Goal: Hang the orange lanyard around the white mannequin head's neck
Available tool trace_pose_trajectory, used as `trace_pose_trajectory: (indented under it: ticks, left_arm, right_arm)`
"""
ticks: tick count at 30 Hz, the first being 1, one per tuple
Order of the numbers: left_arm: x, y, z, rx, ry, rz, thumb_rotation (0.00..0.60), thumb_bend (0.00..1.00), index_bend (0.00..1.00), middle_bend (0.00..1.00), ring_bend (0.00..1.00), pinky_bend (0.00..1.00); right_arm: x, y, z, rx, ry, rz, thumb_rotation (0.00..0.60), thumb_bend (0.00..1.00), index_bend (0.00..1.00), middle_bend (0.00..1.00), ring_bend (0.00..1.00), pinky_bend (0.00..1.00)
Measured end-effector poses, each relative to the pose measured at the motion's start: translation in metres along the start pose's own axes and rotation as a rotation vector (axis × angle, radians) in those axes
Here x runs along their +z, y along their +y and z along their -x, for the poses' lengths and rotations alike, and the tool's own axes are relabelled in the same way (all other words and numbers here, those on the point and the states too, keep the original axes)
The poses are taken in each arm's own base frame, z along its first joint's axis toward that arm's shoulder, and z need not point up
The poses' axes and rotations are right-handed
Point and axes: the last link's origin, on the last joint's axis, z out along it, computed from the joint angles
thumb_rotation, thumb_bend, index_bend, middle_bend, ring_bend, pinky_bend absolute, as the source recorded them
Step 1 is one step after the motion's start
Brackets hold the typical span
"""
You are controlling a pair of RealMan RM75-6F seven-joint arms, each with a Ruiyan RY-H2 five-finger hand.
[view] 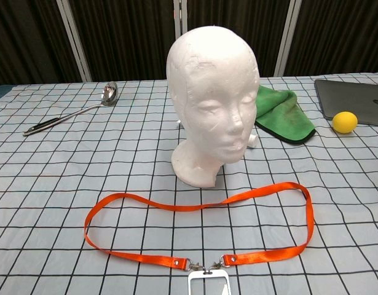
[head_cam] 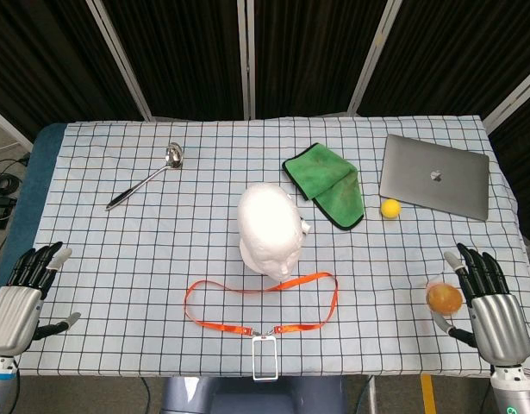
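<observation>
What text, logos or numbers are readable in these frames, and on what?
No readable words or numbers in either view.
Laptop: a pale logo mark on the closed lid, a symbol only, no lettering.
Badge holder on the orange lanyard: looks blank, nothing legible.
Mannequin head, green cloth, ladle, yellow ball: no markings visible.

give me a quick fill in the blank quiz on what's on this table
1. The orange lanyard lies flat on the ____, in front of the white mannequin head.
2. The small ball beside the laptop is ____ in colour.
3. The folded cloth behind the head is ____.
4. The metal utensil at the far left is a ____.

Missing words: table; yellow; green; ladle
</observation>
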Motion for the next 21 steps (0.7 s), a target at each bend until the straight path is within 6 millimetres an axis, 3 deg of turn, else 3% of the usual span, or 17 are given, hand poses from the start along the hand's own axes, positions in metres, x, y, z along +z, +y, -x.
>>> trace_pose_trajectory:
  ticks: [14,21]
  left_arm:
    - [0.002,-0.001,0.006,0.018,-0.015,-0.008,0.600,0.00,0.00,0.00,0.00,0.00]
    - [0.012,-0.004,0.015,0.038,-0.036,-0.035,0.600,0.00,0.00,0.00,0.00,0.00]
  right_arm:
    - [0.006,-0.001,0.013,0.011,-0.080,0.006,0.600,0.07,0.15,0.00,0.00,0.00]
    - [0.041,-0.008,0.044,0.042,-0.268,-0.023,0.600,0.15,0.36,0.00,0.00,0.00]
